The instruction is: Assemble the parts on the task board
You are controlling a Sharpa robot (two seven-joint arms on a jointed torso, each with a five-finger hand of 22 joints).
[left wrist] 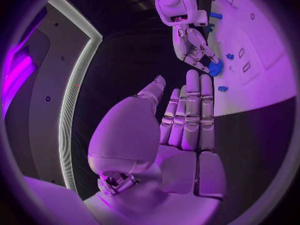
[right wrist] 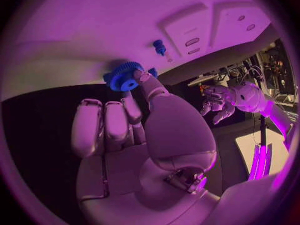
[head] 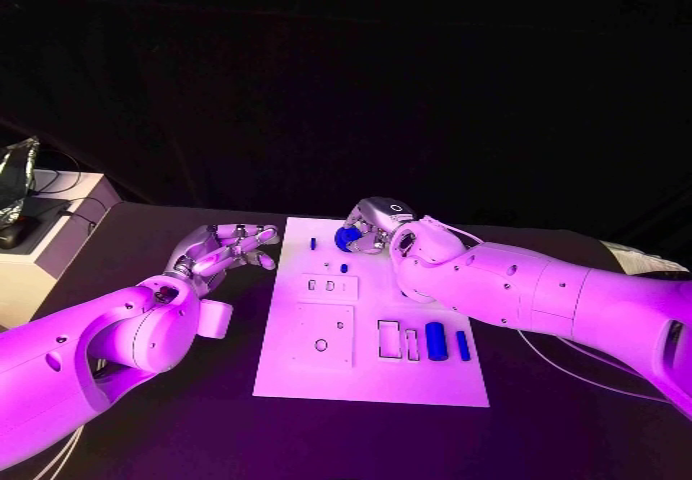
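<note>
Pinching blue gear (right wrist: 125, 77) over task board (head: 303, 370), right robot hand (head: 378, 225) (blue peg (right wrist: 159, 47) nearby)

Dim purple light washes everything, the background is black, and both wrist views bend strongly at their rims.

A robotics lab or demo stage: black curtains (head: 346, 90) behind a black table (head: 173, 420), a cabled equipment stand (head: 51, 235) beyond the left hand (head: 224, 250).
</note>
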